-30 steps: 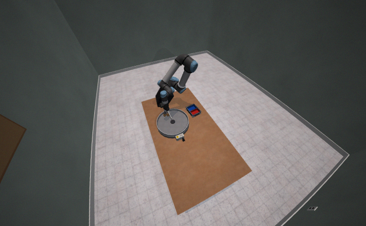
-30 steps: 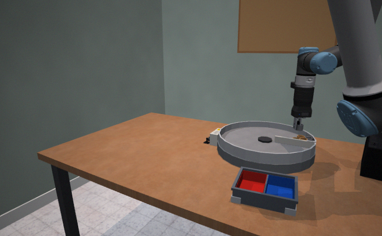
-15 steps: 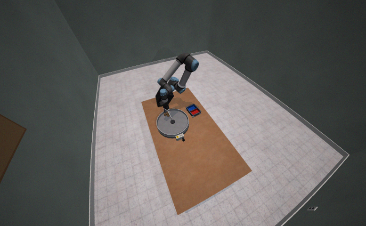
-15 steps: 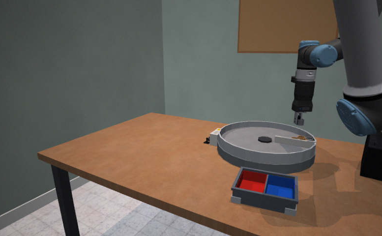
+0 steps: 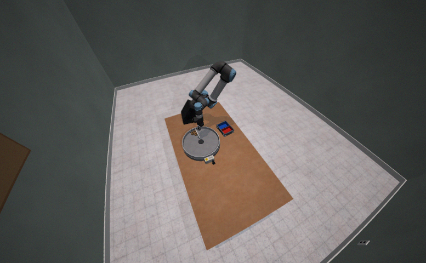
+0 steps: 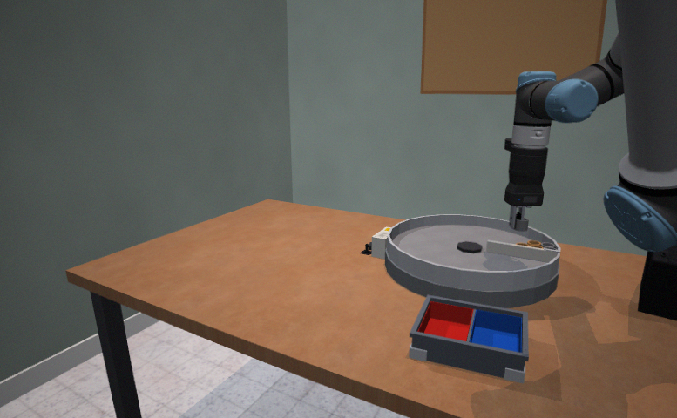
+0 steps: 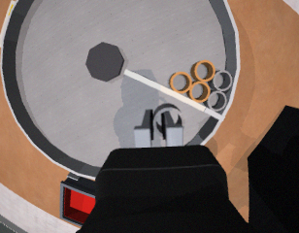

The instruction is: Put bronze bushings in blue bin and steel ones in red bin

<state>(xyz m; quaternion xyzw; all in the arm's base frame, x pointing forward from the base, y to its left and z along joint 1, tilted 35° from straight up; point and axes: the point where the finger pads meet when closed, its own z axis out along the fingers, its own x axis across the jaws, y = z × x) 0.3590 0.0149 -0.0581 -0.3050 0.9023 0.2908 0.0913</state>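
My gripper [image 6: 517,221] [image 7: 156,118] [image 5: 199,128] is shut on a grey steel bushing [image 6: 520,224] [image 7: 167,118] and holds it a little above the grey turntable [image 6: 466,282] [image 5: 188,153] [image 7: 14,111], near its rim. Three bronze bushings [image 7: 195,82] [image 6: 531,243] [image 5: 193,132] and two steel bushings [image 7: 219,89] [image 6: 549,246] lie bunched against a white guide bar [image 7: 156,87] [image 6: 507,247] by the rim. The red bin [image 6: 446,320] [image 5: 227,130] [image 7: 79,202] and the blue bin [image 6: 497,328] [image 5: 222,125] sit side by side in one grey tray beside the turntable.
A dark hub [image 7: 105,61] [image 6: 469,246] [image 5: 200,141] marks the turntable's middle. A small white control box [image 6: 379,240] [image 5: 209,158] stands at the turntable's far side. The arm's black base [image 6: 673,290] stands on the wooden table [image 6: 259,274] close to the turntable.
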